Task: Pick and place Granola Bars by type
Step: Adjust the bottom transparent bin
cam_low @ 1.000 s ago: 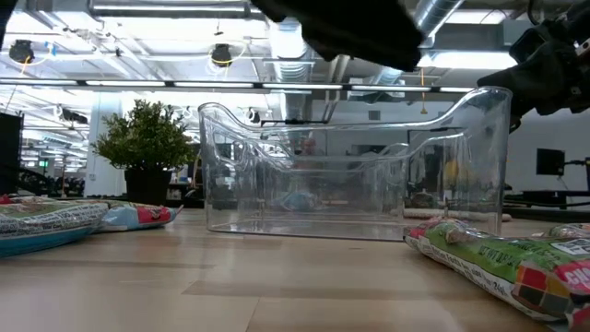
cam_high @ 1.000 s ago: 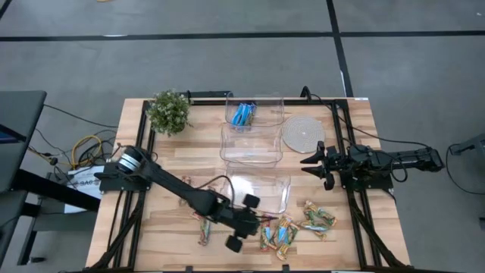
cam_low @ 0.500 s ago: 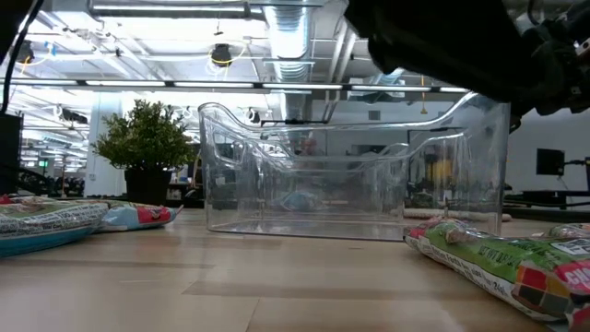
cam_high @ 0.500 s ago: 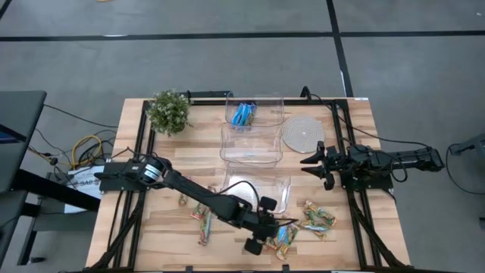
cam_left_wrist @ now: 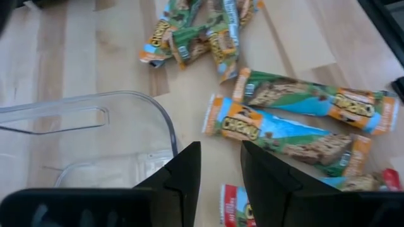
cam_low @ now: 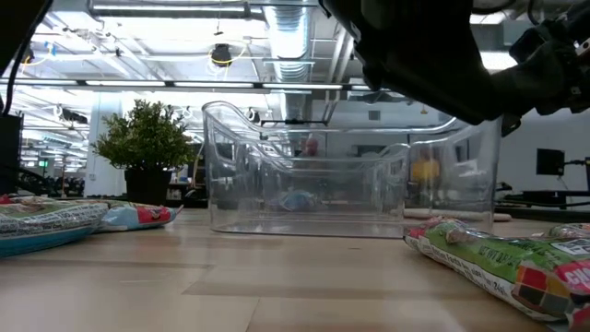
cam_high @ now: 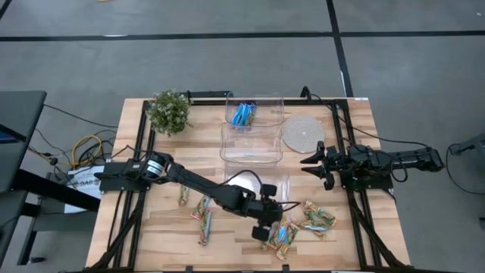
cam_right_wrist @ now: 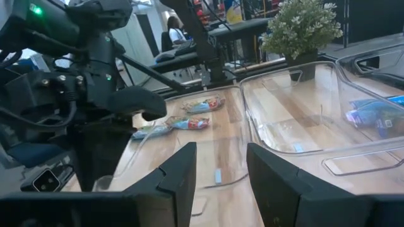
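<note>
Granola bars lie loose on the table's near half. A tan-orange and light-blue group lies near right, with more beside it; others lie near left. Blue bars lie in the far clear tub. My left gripper is open and hovers at the near tub's right near corner, beside the right-hand bars. Its wrist view shows its fingers apart over the table, with two tan-orange bars just ahead. My right gripper waits open at the table's right side.
Three clear tubs stand in a row from far to near; the middle one holds nothing. A potted plant stands far left and a round woven coaster far right. Bare wood shows at the near left corner.
My left gripper has gone toward the table's right edge along the near side, then a little toward the far edge, ending at the near tub's right near corner. It has stayed open.
</note>
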Controlling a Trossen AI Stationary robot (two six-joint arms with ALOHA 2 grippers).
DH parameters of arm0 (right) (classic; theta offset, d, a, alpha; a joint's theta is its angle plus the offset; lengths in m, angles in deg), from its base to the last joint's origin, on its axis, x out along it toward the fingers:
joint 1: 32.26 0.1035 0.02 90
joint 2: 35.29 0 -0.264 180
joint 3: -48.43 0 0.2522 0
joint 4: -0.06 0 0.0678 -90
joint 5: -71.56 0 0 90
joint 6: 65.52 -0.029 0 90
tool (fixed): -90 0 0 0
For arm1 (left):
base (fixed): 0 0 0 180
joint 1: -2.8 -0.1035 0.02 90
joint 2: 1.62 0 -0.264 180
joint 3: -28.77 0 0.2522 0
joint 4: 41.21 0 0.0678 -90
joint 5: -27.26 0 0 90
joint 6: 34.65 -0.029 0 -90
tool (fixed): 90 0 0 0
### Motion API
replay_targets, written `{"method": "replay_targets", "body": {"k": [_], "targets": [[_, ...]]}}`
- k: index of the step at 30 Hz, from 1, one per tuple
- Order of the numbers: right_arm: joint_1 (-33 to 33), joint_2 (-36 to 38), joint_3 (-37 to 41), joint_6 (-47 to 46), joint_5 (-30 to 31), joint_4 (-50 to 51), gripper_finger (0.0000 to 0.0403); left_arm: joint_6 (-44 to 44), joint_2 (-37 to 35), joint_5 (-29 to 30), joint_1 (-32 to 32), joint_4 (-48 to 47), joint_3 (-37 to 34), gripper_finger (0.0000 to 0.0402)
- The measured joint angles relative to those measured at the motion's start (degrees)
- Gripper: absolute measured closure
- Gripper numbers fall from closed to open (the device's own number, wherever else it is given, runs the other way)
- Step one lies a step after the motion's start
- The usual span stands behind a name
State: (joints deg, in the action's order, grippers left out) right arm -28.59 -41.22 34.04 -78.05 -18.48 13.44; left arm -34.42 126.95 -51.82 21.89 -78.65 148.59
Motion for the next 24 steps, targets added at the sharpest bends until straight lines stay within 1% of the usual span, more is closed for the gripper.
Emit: {"method": "replay_targets", "body": {"k": [7, 24], "targets": [[0.0, 0.0, 0.0, 0.0, 0.0, 0.0, 0.0268, 0.0, 0.0, -0.1, -1.5, 0.0, 0.0, 0.0303], [0.0, 0.0, 0.0, 0.0, 0.0, 0.0, 0.027, 0.1, 0.0, -0.1, -2.6, -1.1, 0.0, 0.0303]]}}
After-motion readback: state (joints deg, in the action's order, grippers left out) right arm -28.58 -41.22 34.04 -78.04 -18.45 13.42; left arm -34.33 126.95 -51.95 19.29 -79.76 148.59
